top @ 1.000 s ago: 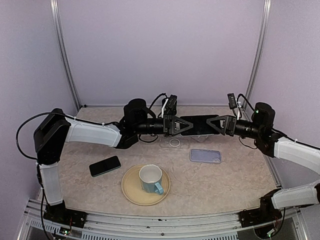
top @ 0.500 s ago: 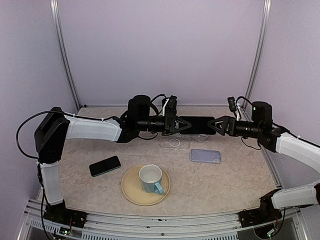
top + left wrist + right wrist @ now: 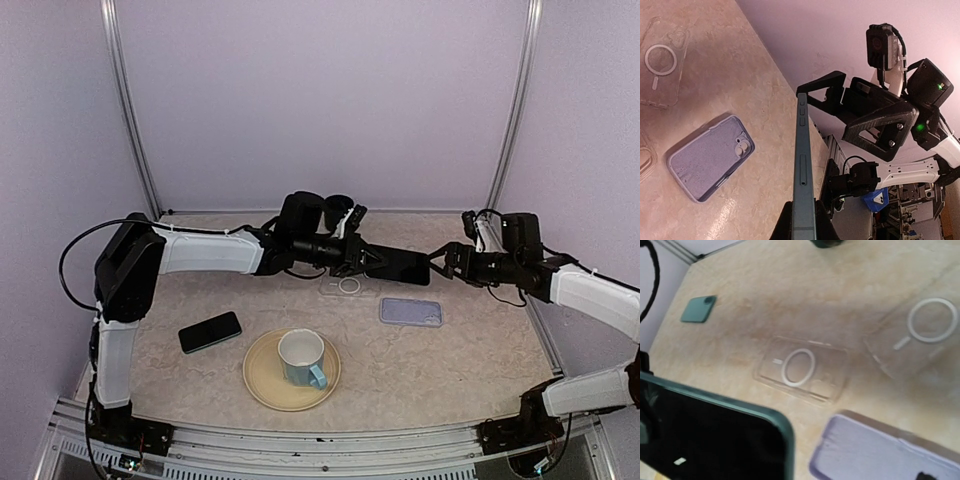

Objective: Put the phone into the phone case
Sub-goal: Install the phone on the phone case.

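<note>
Left gripper (image 3: 370, 262) clamps one end of a thin, rigid, likely slippery phone (image 3: 402, 266), best pinched across its flat faces; right gripper (image 3: 441, 264) gapes, released, just beyond.

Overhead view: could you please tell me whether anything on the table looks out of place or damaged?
Nothing looks spilled or damaged. Only the upright mug on its plate seems unrelated to the task.

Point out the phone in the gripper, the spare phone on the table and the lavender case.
held phone (image 3: 803, 165): left wrist view, on its side edge.
spare phone (image 3: 210, 331): top view, middle of its upper face.
lavender case (image 3: 710, 160): left wrist view, middle of its inner face.
</note>
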